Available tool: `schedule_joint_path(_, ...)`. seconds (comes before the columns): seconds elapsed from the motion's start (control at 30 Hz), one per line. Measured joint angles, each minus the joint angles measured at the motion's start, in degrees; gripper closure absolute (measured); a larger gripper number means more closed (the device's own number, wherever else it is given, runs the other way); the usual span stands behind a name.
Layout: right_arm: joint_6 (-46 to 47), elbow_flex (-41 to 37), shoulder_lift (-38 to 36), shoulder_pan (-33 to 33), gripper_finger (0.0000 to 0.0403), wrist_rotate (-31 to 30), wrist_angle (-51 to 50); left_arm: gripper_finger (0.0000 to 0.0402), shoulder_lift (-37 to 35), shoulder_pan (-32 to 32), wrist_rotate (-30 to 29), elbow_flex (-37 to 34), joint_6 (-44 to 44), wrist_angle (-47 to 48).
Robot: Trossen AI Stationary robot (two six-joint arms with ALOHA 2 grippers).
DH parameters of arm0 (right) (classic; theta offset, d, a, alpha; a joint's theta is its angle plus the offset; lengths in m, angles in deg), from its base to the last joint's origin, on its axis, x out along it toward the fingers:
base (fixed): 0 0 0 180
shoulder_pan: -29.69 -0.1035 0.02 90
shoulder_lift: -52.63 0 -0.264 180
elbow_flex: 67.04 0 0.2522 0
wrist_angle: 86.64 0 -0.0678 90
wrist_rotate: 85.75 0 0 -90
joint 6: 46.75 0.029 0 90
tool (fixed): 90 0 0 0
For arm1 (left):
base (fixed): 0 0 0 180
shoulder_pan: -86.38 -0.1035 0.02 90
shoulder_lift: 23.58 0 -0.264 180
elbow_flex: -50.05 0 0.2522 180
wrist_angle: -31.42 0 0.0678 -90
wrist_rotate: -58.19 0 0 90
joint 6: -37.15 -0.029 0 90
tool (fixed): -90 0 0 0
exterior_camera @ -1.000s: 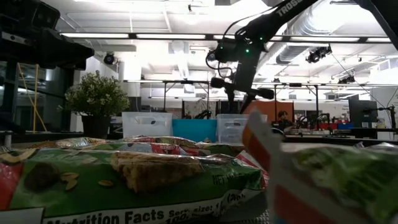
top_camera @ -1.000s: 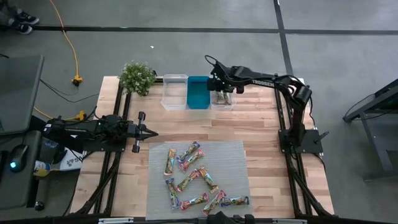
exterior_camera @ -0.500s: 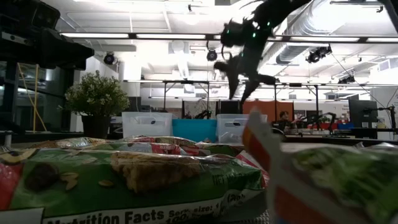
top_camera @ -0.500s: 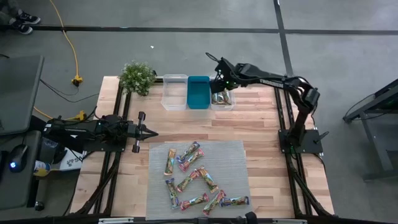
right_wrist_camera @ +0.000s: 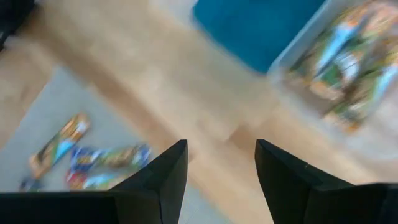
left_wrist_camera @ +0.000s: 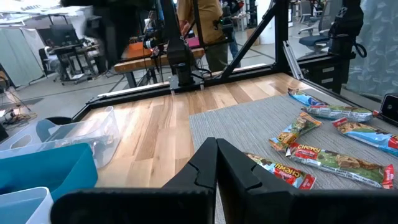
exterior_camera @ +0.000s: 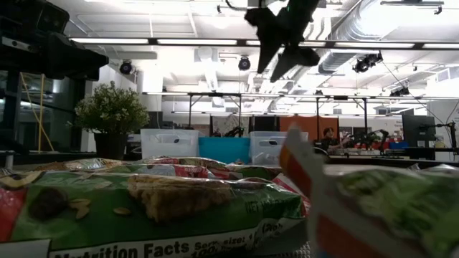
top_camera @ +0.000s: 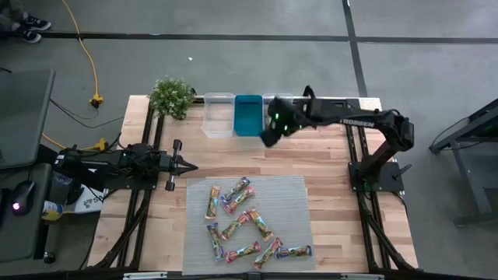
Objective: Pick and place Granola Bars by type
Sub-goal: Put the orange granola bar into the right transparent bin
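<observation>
My right gripper hangs empty, fingers spread, over bare wood beside the teal bin; the granola bars lie scattered, a few of them touching, on the grey mat, so I risk pinching two different types together.

bare wooden tabletop lay free between the bin row and the scattered granola bars.

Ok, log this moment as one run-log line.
right gripper: open, empty, above table between bins and mat | left gripper: shut, parked at left | Granola Bars: on mat; some in clear bin
</observation>
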Motion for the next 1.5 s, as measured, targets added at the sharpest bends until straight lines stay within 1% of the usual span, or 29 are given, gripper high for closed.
schedule_joint_path(0.13,6.3,0.0,0.2,-8.4,0.0231,-2.6,0.2,0.0401,0.0,0.0,0.0,0.0,0.0,0.0)
schedule_joint_path(0.37,20.1,0.0,0.4,-20.9,0.0231,-9.8,0.2,0.0401,0.0,0.0,0.0,0.0,0.0,0.0)
schedule_joint_path(0.5,23.9,0.0,2.5,-26.4,0.0231,-12.5,2.4,0.0401,0.0,0.0,0.0,0.0,0.0,0.0)
schedule_joint_path(0.63,26.6,0.0,6.3,-30.6,0.0231,-12.5,6.8,0.0401,0.0,0.0,0.0,0.0,0.0,0.0)
schedule_joint_path(0.87,28.0,0.0,13.3,-34.2,0.0231,-11.2,14.9,0.0401,0.0,0.0,0.0,0.0,0.0,0.0)
schedule_joint_path(1.03,28.1,0.0,16.4,-35.3,0.0231,-9.4,19.3,0.0401,0.0,0.0,0.0,0.0,0.0,0.0)
schedule_joint_path(1.13,28.2,0.0,17.3,-36.0,0.0231,-8.8,21.1,0.0401,0.0,0.0,0.0,0.0,0.0,0.0)
schedule_joint_path(1.33,28.2,0.0,17.3,-36.5,0.0230,-7.3,21.6,0.0401,0.0,0.0,0.0,0.0,0.0,0.0)
schedule_joint_path(1.5,28.2,0.0,17.3,-36.7,0.0211,-6.8,21.8,0.0401,0.0,0.0,0.0,0.0,0.0,0.0)
